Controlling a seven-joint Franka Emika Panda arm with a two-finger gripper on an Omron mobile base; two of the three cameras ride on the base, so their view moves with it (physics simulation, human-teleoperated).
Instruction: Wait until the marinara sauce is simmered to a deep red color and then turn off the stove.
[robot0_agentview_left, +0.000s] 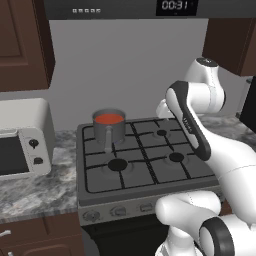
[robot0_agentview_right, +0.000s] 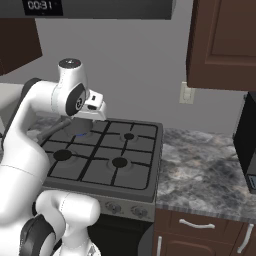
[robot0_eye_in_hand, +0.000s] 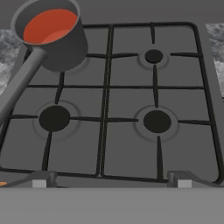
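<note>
My gripper (robot0_eye_in_hand: 111, 183) hangs above the stove (robot0_eye_in_hand: 131, 144) with fingers spread apart, holding nothing. On the back-left burner I see a grey saucepan (robot0_agentview_left: 109, 131) of orange-red marinara sauce (robot0_agentview_left: 109, 119).

Arm raised, gripper (robot0_agentview_right: 84, 131) downward

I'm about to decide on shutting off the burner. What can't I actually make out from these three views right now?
- Knobs: too small in both base views to read their positions; in the left base view the arm covers the right end of the row.
- Pot: arm hides it in the right base view.
- Flame under the pot: mostly hidden; only a bit of blue shows in the right base view.
</note>
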